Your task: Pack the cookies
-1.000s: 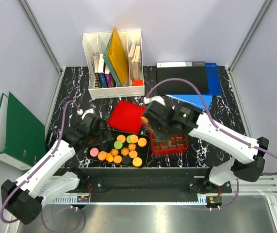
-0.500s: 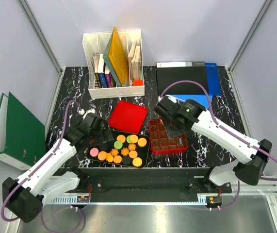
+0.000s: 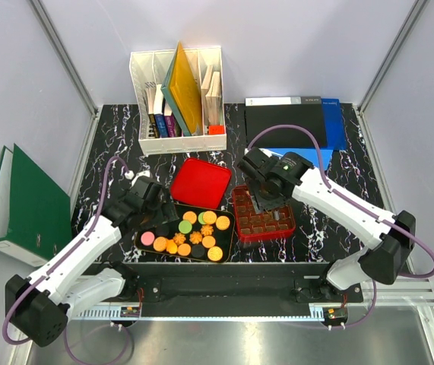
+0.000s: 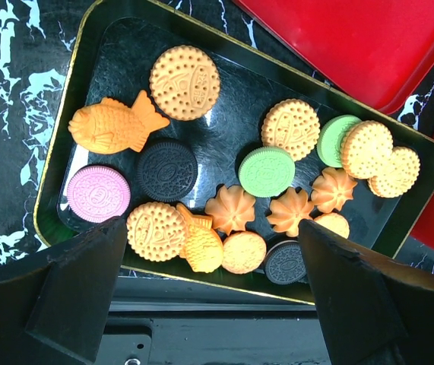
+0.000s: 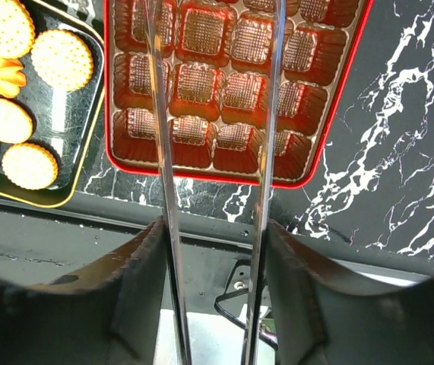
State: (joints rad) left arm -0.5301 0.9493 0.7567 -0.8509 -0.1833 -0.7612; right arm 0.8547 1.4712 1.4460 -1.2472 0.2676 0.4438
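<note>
Right hand (image 3: 261, 199) shifted over gridded tin (image 5: 205, 87) | metal tongs (image 5: 161, 152) | dimpled round cookies (image 4: 185, 72)

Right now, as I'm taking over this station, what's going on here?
Cookie packing has barely begun. The left gripper hangs open over the cookies, which lie in the black tray. The right gripper holds metal tongs above the red tin beside the tray; the tin compartments in view look empty.
</note>
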